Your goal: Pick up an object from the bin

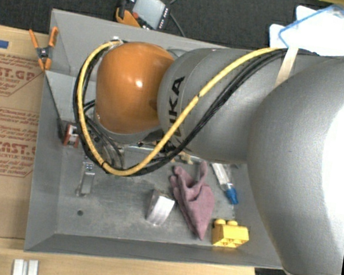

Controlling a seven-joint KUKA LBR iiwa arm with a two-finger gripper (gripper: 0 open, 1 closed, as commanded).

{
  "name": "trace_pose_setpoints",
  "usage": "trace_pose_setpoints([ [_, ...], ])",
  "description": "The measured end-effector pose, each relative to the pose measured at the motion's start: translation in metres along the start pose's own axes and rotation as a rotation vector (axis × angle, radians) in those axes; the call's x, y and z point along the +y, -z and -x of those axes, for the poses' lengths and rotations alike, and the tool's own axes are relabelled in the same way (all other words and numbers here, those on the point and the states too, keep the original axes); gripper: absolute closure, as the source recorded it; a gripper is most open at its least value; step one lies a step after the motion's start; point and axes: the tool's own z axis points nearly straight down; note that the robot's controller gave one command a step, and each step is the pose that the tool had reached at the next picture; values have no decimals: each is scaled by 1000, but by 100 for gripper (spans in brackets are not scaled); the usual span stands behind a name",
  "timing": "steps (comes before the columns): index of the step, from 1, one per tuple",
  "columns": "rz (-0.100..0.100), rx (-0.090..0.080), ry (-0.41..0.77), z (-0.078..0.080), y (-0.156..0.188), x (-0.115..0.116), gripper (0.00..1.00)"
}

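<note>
The gripper (93, 165) is mostly hidden under the arm's orange cover (128, 85), so whether it is wide or narrow cannot be told. The arm (277, 117) reaches from the right, low over the bin's (108, 223) left floor. Just right of the gripper lie a silver cup (161, 209), a purple cloth (193, 202) and a yellow block (230, 233).

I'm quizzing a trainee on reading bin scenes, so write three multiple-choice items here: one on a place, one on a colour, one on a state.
1. Where in the bin does the yellow block lie? A) by the view's top wall B) by the bottom wall, right of the pink cloth C) on the cloth
2. The clear tube has a tip that is: A) blue B) red C) green
3. The pink cloth lies: A) folded flat B) crumpled C) rolled tight
Answers: 1 B, it sits beside the cloth's lower end; 2 A, its lower end is blue; 3 B, loose folds show.
</note>
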Motion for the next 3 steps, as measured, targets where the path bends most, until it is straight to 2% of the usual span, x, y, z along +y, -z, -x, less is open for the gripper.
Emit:
trace_pose_setpoints([
  [1, -1, 10, 87, 48, -115, -2, 0],
  [2, 8, -10, -221, 51, -56, 0, 0],
  [3, 0, 5, 341, 47, -82, -78, 0],
])
